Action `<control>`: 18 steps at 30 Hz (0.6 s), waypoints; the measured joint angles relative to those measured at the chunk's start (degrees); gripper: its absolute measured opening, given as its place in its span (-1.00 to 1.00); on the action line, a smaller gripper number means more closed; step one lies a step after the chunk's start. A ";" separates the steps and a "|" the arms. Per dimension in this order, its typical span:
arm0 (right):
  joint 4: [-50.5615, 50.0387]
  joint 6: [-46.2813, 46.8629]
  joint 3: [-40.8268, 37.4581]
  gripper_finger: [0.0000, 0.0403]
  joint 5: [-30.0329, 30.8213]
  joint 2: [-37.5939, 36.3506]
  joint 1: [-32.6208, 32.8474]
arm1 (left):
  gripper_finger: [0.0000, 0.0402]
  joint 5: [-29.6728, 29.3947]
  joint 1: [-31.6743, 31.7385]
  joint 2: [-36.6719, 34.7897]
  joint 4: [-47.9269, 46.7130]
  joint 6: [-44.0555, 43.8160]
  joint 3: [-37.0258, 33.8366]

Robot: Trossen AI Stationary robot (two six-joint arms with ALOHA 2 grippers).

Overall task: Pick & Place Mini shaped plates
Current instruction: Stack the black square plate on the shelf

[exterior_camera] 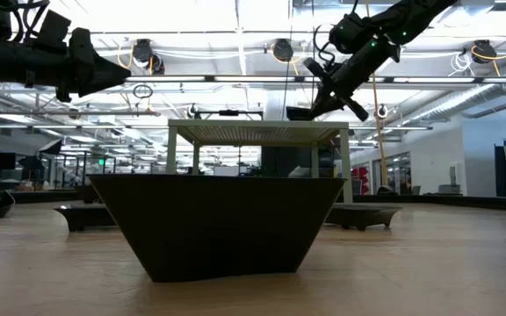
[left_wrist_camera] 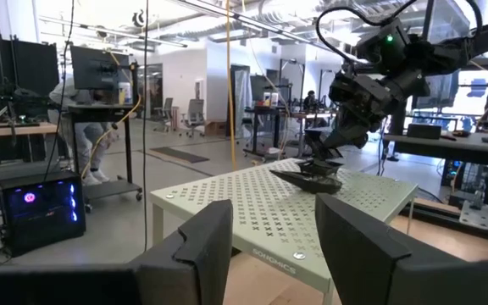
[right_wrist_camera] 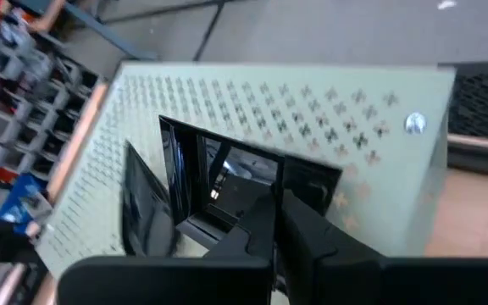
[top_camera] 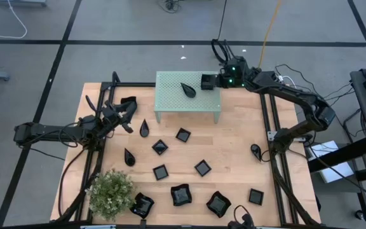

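Note:
A small square glossy black plate [top_camera: 206, 81] sits over the right part of the mint-green stand's top [top_camera: 170, 98], in my right gripper [right_wrist_camera: 275, 222], which is shut on it. A black teardrop plate [top_camera: 187, 90] lies flat on the stand top beside it, also seen as a teardrop plate [left_wrist_camera: 312, 180] in the left wrist view. Several more black plates lie on the wooden table, such as a square plate [top_camera: 182, 135] and a teardrop plate [top_camera: 144, 128]. My left gripper [top_camera: 131, 116] hovers open over the table's left part, pointing at the stand. My right gripper pinches the square plate by its raised rim [right_wrist_camera: 257, 196] on the side nearest the wrist, between the two fingers [right_wrist_camera: 307, 229]. It comes from the table's right, slanting down. The plate is tilted; whether its far edge [right_wrist_camera: 172, 140] rests on the stand I cannot tell.
A green bushy plant [top_camera: 111, 191] stands at the table's near left corner. Larger wavy-edged plates [top_camera: 181, 194] lie along the near edge, and one [exterior_camera: 218, 219] fills the low view. Black frame rails [top_camera: 273, 121] run along the table's sides. A person [left_wrist_camera: 79, 127] stands in the room beyond.

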 joint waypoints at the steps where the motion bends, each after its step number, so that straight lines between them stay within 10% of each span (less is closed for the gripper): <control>1: -0.44 -0.23 0.00 -1.00 -0.02 0.01 -0.06 | -0.14 0.02 -0.01 0.02 -0.02 0.00 0.00; 18: 0.14 -4.73 -0.01 -1.00 0.40 -0.09 -0.04 | -0.14 0.01 -0.01 0.01 0.01 0.00 0.00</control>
